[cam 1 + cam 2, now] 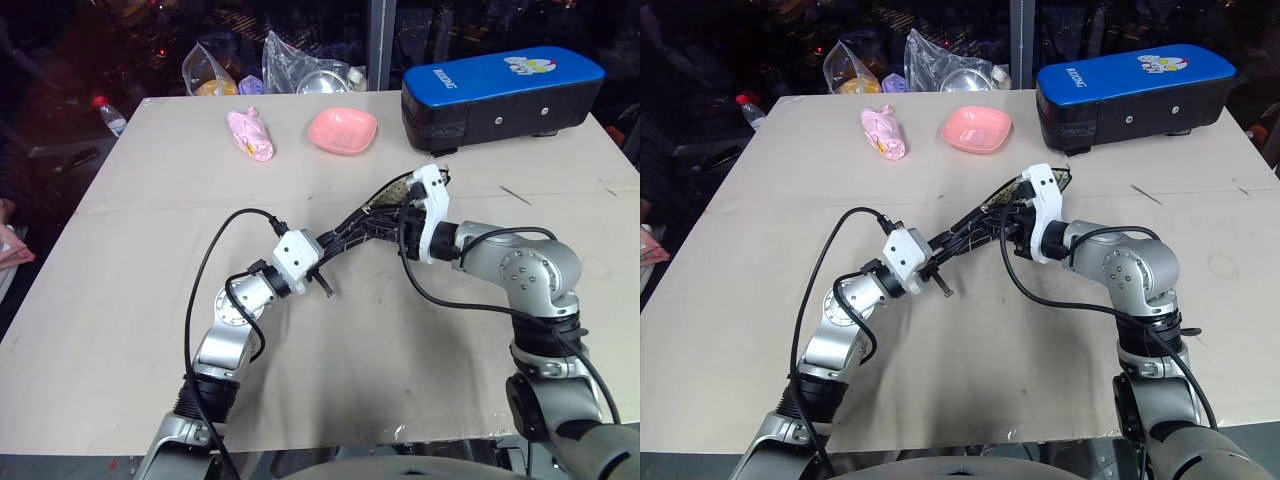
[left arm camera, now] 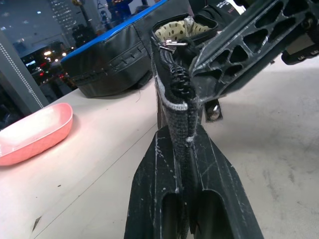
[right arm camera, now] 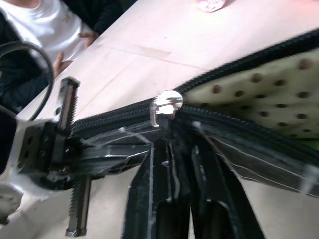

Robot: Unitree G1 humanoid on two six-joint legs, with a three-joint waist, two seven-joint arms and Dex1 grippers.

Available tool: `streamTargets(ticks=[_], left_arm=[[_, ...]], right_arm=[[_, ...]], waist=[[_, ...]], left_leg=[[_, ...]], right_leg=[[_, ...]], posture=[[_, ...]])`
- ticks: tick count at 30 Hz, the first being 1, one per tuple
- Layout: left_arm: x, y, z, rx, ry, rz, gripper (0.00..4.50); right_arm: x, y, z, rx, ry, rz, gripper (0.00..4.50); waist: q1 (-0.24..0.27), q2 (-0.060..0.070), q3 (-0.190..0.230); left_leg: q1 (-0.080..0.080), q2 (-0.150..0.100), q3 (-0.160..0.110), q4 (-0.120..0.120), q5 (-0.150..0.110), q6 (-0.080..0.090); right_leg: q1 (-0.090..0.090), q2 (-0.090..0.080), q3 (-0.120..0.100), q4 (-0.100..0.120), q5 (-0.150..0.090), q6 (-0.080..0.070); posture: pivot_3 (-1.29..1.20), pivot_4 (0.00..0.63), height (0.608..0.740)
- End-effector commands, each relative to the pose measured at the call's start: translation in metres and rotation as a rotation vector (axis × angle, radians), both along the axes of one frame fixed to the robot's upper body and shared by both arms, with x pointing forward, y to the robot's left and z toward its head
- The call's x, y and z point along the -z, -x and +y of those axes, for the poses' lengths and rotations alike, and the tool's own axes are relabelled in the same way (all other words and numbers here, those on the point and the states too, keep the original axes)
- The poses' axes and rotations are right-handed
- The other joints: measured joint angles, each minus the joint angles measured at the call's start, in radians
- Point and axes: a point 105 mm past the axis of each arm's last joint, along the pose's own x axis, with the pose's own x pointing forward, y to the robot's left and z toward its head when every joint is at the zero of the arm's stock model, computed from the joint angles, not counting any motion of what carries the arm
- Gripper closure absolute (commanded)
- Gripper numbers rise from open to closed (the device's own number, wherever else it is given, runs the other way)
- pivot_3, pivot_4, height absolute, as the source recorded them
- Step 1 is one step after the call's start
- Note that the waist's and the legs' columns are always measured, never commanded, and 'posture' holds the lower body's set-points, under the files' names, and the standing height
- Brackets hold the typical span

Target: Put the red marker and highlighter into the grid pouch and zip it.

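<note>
The grid pouch is held up off the desk near its middle, stretched between the two arms and well short of the big blue-topped black case at about one o'clock. The left gripper has its fingers closed on one end of the pouch, the fabric edge pinched upright between them. The right gripper has its fingers closed at the zipper line, right at the silver slider; whether they pinch the pull or the fabric beside it is hard to tell. On one side of the slider the black teeth are joined; on the other the mouth gapes, showing pale dotted lining, with a sliver of bright green at the edge of the opening.

A pink dish sits at twelve o'clock, a pink wrapped bundle at eleven, and crumpled clear bags lie at the far edge. A person in a white top rests a hand at the desk's edge.
</note>
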Motion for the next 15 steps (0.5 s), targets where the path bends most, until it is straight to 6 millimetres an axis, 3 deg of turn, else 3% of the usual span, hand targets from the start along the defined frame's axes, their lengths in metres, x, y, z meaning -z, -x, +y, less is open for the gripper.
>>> streamTargets(ticks=[1,9,15], left_arm=[[-0.004,0.002,0.002,-0.005,-0.003,-0.027,4.5],[-0.004,0.001,0.003,-0.011,0.0,-0.026,4.5],[-0.005,0.0,0.003,-0.007,-0.004,-0.029,4.5]], right_arm=[[-0.019,-0.001,-0.007,0.074,-0.051,-0.042,4.41],[-0.033,-0.02,-0.045,0.352,-0.192,0.027,4.41],[-0.037,-0.04,-0.091,0.604,-0.208,0.015,4.41]], waist=[[-0.002,0.0,0.0],[-0.005,0.0,0.0],[-0.005,0.0,0.0]], left_leg=[[0.0,0.0,0.0,0.0,0.0,0.0],[0.0,0.0,0.0,-0.001,0.0,0.0],[0.0,0.0,0.001,-0.002,0.0,0.0]], right_leg=[[0.0,0.0,0.0,0.0,0.0,0.0],[0.0,0.0,0.001,0.0,0.0,0.0],[-0.001,0.001,0.001,0.0,0.0,0.0]], posture=[[0.0,0.15,0.734],[0.0,0.15,0.734],[0.0,0.15,0.734]])
